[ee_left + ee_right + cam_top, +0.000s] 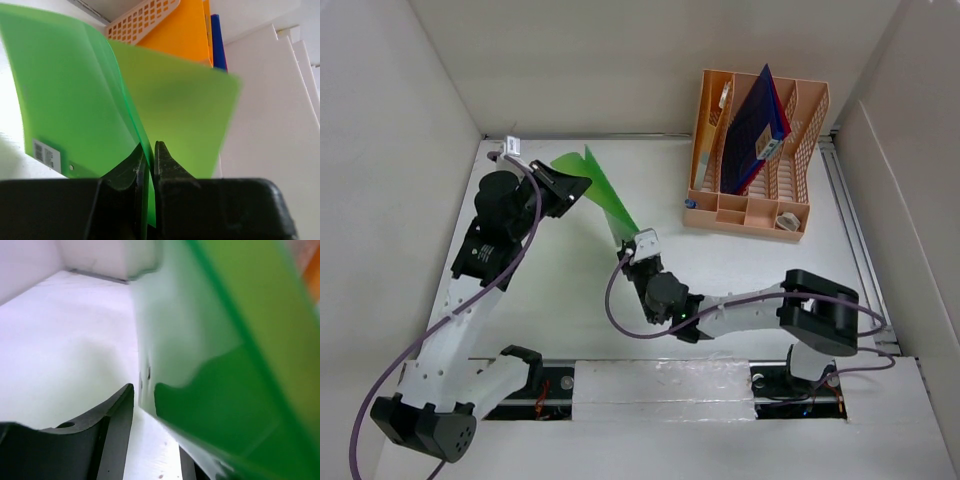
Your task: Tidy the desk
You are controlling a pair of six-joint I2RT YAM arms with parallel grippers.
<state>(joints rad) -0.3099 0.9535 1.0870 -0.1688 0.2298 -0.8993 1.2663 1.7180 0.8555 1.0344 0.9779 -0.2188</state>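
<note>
The desk (550, 300) is a white tabletop with white walls around it. A translucent green folder (605, 190) stands tilted above it at mid left. My left gripper (578, 185) is shut on the folder's upper edge; in the left wrist view the jaws (150, 150) pinch the green sheet (75, 100). My right gripper (625, 245) is open at the folder's lower end. In the right wrist view the folder (240, 390) fills the right side and its lower edge lies between the spread fingers (117, 430), hiding the right finger.
A peach slotted file rack (800, 130) stands at the back right with dark blue and red folders (760, 125) in it; its front compartments hold small items. It also shows in the left wrist view (145, 17). A metal rail (855, 230) runs along the right edge.
</note>
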